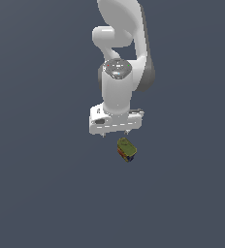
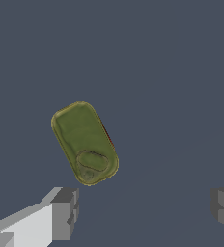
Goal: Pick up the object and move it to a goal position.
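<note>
Can [image 2: 85, 143] lies flat, green top up, long axis diagonal; arm points straight down, gripper [image 1: 115, 133] spread wide just above it, holding nothing.

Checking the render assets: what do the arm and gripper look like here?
The arm is glossy white with rounded links, dark grey at the joints, and a silvery cap with tiny red and green marks. The gripper is a white boxy bar; its fingers are grey and blocky. No cables visible.

The can [image 2: 85, 143] shows its olive-green top, lying askew on the grey worktop [image 2: 172, 72]. The gripper [image 2: 145, 210] has its grey fingertips [image 2: 65, 212] spread wide, clear of the can.
</note>
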Tool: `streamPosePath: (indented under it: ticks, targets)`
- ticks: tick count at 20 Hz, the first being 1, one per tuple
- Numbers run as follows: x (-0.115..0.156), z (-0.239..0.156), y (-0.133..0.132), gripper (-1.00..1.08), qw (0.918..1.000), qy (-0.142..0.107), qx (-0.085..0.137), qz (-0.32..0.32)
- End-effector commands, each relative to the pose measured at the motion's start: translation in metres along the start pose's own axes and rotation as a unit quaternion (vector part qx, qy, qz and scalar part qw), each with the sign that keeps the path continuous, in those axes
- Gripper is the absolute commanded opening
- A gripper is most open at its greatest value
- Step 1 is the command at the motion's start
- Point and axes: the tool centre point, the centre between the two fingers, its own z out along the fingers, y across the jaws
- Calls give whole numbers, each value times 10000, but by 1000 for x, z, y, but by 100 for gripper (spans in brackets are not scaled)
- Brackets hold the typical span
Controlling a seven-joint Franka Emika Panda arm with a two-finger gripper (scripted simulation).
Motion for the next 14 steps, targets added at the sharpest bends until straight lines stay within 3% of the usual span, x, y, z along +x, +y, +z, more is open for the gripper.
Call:
streamPosePath:
  ticks: [1, 6, 14]
  targets:
    - [2, 6, -5, 100, 9998, -8, -1, -223]
    - [9, 21, -18, 100, 9964, -23, 2, -852]
    - [19, 46, -42, 100, 9826, -34, 32, -1855]
